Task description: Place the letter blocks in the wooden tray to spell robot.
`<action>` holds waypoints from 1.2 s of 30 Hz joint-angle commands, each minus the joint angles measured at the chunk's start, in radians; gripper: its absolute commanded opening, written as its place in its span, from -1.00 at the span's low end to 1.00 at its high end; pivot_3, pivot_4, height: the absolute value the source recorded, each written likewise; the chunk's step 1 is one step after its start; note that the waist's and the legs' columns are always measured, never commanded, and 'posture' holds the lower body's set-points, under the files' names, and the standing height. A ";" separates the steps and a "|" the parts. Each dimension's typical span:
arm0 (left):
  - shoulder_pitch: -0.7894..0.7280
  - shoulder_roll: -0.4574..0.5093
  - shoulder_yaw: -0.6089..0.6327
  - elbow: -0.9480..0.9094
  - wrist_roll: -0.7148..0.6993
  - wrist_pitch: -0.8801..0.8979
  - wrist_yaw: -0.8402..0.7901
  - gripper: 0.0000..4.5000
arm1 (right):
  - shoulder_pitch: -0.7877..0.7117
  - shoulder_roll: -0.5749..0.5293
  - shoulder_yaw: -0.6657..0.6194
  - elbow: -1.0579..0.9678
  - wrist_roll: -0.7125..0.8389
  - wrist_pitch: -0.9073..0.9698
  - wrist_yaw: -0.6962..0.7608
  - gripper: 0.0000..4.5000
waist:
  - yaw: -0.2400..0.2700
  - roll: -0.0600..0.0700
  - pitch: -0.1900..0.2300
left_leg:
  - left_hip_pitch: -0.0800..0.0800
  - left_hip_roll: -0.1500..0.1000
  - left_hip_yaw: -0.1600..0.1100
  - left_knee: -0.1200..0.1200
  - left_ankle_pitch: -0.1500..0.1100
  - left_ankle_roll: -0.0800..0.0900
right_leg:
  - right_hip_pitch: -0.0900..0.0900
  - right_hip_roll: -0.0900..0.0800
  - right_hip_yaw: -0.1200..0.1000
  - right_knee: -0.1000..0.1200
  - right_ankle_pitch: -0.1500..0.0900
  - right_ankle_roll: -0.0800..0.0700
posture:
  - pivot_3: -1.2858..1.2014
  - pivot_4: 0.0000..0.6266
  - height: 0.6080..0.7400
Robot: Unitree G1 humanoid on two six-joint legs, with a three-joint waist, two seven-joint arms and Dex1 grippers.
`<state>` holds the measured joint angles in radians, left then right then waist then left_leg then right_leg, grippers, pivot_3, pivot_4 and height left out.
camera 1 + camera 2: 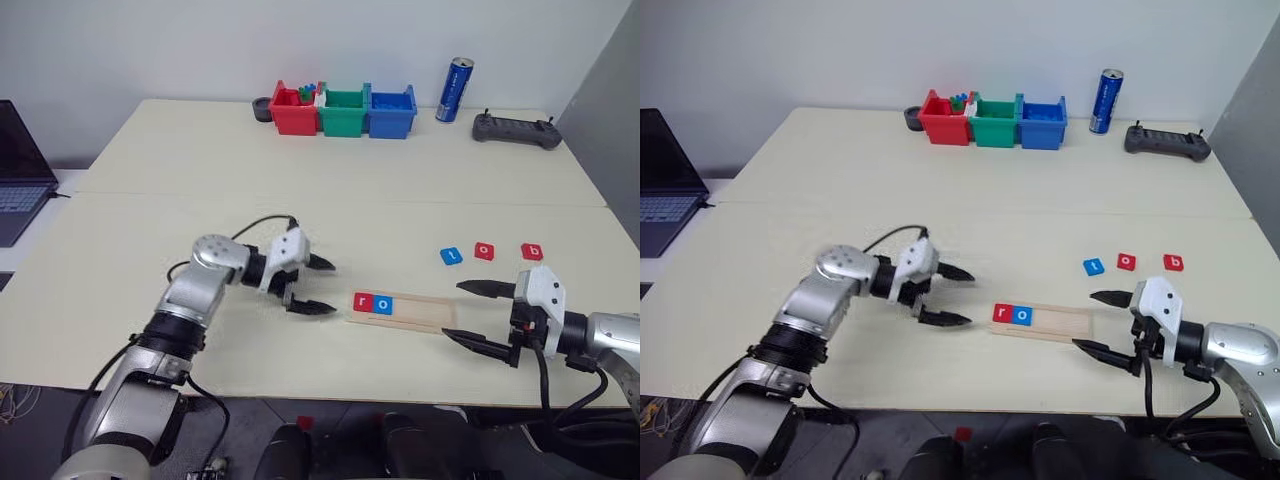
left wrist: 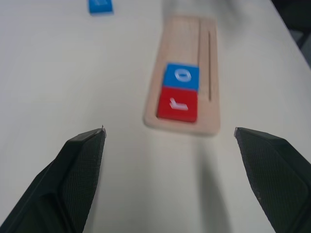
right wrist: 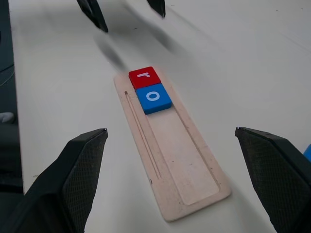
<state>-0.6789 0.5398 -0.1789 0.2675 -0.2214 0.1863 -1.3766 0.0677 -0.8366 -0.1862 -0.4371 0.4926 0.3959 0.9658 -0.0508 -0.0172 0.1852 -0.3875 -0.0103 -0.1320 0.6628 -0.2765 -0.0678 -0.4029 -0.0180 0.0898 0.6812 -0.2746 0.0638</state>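
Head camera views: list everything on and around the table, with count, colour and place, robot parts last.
wooden tray: one, pale wood, near edge, between the grippers
letter blocks: red r and blue o in the tray's left end; blue t, red o, red b loose in a row behind the tray
bins: three, red, green, blue, far edge
can: one, blue, right of the bins
controller: one, dark grey, far right
laptop: one, left edge
left gripper: fingers open, empty
right gripper: fingers open, empty

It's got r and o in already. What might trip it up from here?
The three loose tiles, blue t, red o and red b, lie close together, so the open right hand might nudge a neighbour. Next comes b, the farthest one. The wooden tray lies loose and might slide if bumped.
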 commanded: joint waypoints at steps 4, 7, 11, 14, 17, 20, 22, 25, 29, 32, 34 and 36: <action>0.093 -0.062 0.069 -0.240 -0.103 0.101 0.150 0.99 | -0.037 0.098 -0.020 -0.005 -0.094 0.057 -0.257 1.00 | 0.000 0.000 0.000 | 0.001 0.001 0.000 0.000 0.000 0.000 | 0.000 0.000 0.001 0.000 0.000 0.000 | 0.03 -0.52 1.00; 0.141 -0.079 0.048 -0.313 -0.117 0.134 0.181 0.99 | -0.037 0.148 -0.029 -0.005 -0.133 0.096 -0.366 1.00 | 0.000 0.000 0.000 | 0.001 0.001 0.000 0.000 0.000 0.000 | 0.000 0.001 0.001 0.001 0.000 0.000 | 0.03 -0.52 1.00; 0.139 -0.113 0.008 -0.328 -0.107 0.126 0.195 0.99 | -0.067 0.210 -0.036 -0.022 -0.175 0.188 -0.514 1.00 | 0.005 0.001 0.000 | 0.001 0.000 0.001 0.000 0.000 0.000 | 0.000 0.000 0.002 0.001 0.000 0.000 | 0.03 -0.52 1.00; 0.123 -0.127 -0.017 -0.309 -0.092 0.095 0.181 0.99 | -0.123 0.276 -0.037 -0.031 -0.190 0.274 -0.627 1.00 | 0.004 0.001 0.000 | 0.002 0.000 0.002 0.000 0.000 0.000 | 0.000 0.000 0.003 0.001 0.000 0.000 | 0.03 -0.52 1.00; 0.111 -0.135 -0.030 -0.264 -0.078 0.054 0.174 0.99 | -0.176 0.334 -0.050 -0.008 -0.215 0.329 -0.722 1.00 | 0.001 0.001 -0.001 | 0.003 0.001 0.002 -0.001 0.000 0.000 | 0.000 0.001 0.003 0.001 0.000 -0.001 | 0.03 -0.52 1.00; 0.094 -0.141 -0.039 -0.243 -0.080 0.045 0.173 0.99 | -0.201 0.355 -0.074 0.023 -0.256 0.353 -0.797 1.00 | 0.002 0.001 -0.001 | 0.002 0.001 0.003 -0.001 0.000 0.000 | 0.000 0.001 0.004 0.001 0.001 -0.001 | 0.03 -0.52 1.00; 0.084 -0.148 -0.049 -0.233 -0.075 0.036 0.171 0.99 | -0.209 0.361 -0.089 0.048 -0.283 0.359 -0.839 1.00 | 0.002 0.001 -0.001 | 0.002 0.001 0.003 -0.001 0.000 0.000 | 0.000 0.001 0.004 0.000 0.001 -0.001 | 0.03 -0.52 1.00; 0.070 -0.168 -0.062 -0.215 -0.072 0.024 0.169 0.99 | -0.219 0.383 -0.115 0.094 -0.305 0.342 -0.886 1.00 | 0.003 0.001 -0.001 | 0.002 0.001 0.003 -0.001 0.000 0.000 | 0.000 0.001 0.004 0.000 0.001 -0.001 | 0.03 -0.52 1.00; 0.049 -0.200 -0.077 -0.192 -0.069 0.014 0.168 0.99 | -0.233 0.398 -0.135 0.184 -0.320 0.285 -0.903 1.00 | 0.000 0.002 -0.001 | 0.003 0.001 0.004 -0.001 0.000 0.000 | 0.000 0.001 0.005 0.001 0.001 -0.001 | 0.03 -0.52 1.00; 0.031 -0.217 -0.085 -0.171 -0.065 0.003 0.165 0.99 | -0.257 0.393 -0.137 0.250 -0.327 0.239 -0.892 1.00 | -0.005 0.002 -0.001 | 0.003 0.001 0.005 -0.001 0.000 0.000 | 0.000 0.001 0.006 0.001 0.001 -0.001 | 0.03 -0.52 1.00; 0.021 -0.225 -0.089 -0.161 -0.064 -0.001 0.161 0.99 | -0.278 0.390 -0.142 0.307 -0.327 0.209 -0.886 1.00 | -0.008 0.002 -0.001 | 0.004 0.001 0.005 -0.001 0.000 0.000 | 0.000 0.002 0.006 0.001 0.001 -0.001 | 0.03 -0.52 1.00; 0.014 -0.230 -0.093 -0.151 -0.063 -0.005 0.159 0.99 | -0.306 0.388 -0.145 0.384 -0.327 0.168 -0.882 1.00 | -0.009 0.002 -0.001 | 0.004 0.001 0.006 -0.002 0.000 0.000 | 0.000 0.002 0.006 0.001 0.001 -0.001 | 0.03 -0.52 1.00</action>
<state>-0.6442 0.3123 -0.2702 0.1233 -0.2854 0.2033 -1.2120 -0.2153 -0.4365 -0.2995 -0.0805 0.1767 0.6104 0.0846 -0.0603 -0.0150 0.1839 -0.3833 -0.0090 -0.1260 0.6612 -0.2765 -0.0676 -0.4031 -0.0157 0.0965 0.6827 -0.2741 0.0629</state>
